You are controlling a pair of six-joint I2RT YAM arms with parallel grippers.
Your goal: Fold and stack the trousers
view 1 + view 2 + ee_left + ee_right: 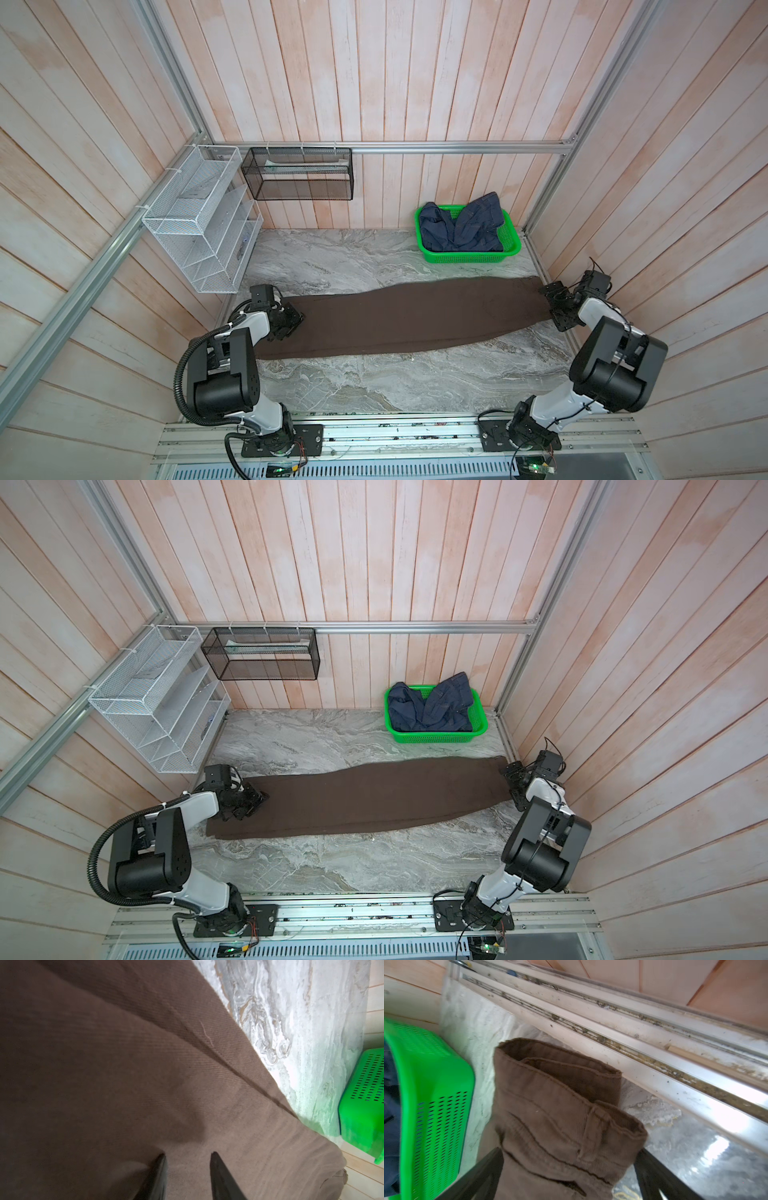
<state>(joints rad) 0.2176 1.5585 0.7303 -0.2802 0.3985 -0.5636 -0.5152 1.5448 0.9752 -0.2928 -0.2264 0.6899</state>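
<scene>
Though indistinct overhead, right hand (569, 1150) open astride waistband (560, 1086) of trousers (546, 1130), left hand (188, 1154) part-open.

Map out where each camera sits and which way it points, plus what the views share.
Both top views: high behind the robot, looking down and forward at the grey marble tabletop; both arms, left hand and right hand show.
Left wrist: on the left arm, looking along the long dark brown trousers toward the green perforated plastic basket; two black fingertips show.
Right wrist: on the right arm, looking at the trousers' waistband; two spread fingers show.
Shared: every view holds trousers and basket.
</scene>
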